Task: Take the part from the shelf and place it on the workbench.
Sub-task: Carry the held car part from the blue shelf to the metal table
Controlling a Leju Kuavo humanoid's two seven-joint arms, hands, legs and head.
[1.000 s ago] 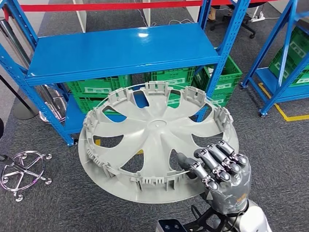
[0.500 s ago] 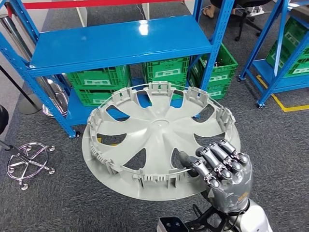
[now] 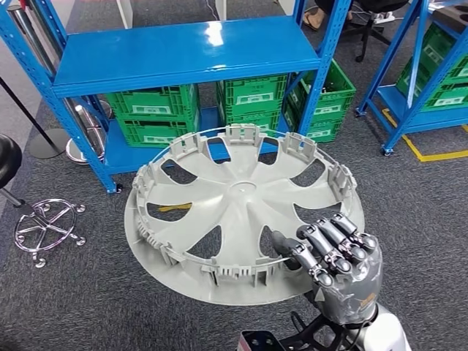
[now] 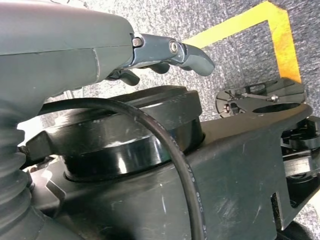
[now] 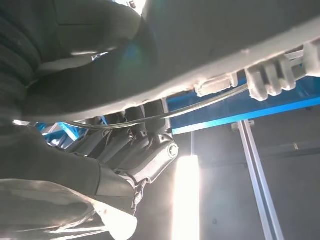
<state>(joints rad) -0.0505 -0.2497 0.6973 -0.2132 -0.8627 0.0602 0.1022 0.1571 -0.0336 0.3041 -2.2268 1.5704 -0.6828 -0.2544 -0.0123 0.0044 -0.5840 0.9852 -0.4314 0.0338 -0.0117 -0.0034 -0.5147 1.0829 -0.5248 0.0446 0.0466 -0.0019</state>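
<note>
Item: hubcap [image 3: 243, 212], grey plastic, spoked, inner face up with clip tabs round the rim. Location: held in the air over grey carpet, in front of the blue shelf [image 3: 182, 51], clear of it and roughly level. Workbench: none to be seen.

Holder: right hand [image 3: 336, 267], at the rim edge nearest the robot, on its right side. Fingers [image 3: 331, 245] curled down over the top of the rim, close together; thumb [image 3: 284, 245] lying on the inner face beside a spoke opening. Right wrist view: fingers [image 5: 151, 150] lying over the part's edge [image 5: 226, 50], a thin wire ring running past them. Grip: a one-sided clamp at the rim, the bulk of the disc hanging out beyond the fingers toward the shelf.

Left hand [image 4: 162, 52]: hanging low beside the robot's body over a yellow floor line; fingers only partly seen, nothing visible in them; cannot tell whether spread or curled.

Step in hand, as judged: carrying the part from shelf to workbench. Handling notes:
- keep the disc level; a wide, light plate held at one edge will tend to droop or twist at the far side
- keep the clamp firm and the wrist steady while turning
- turn slowly and mind the shelf uprights and green crates [image 3: 248, 102] at the far rim
- lower the far edge onto the bench first, and only then ease the fingers apart
</note>
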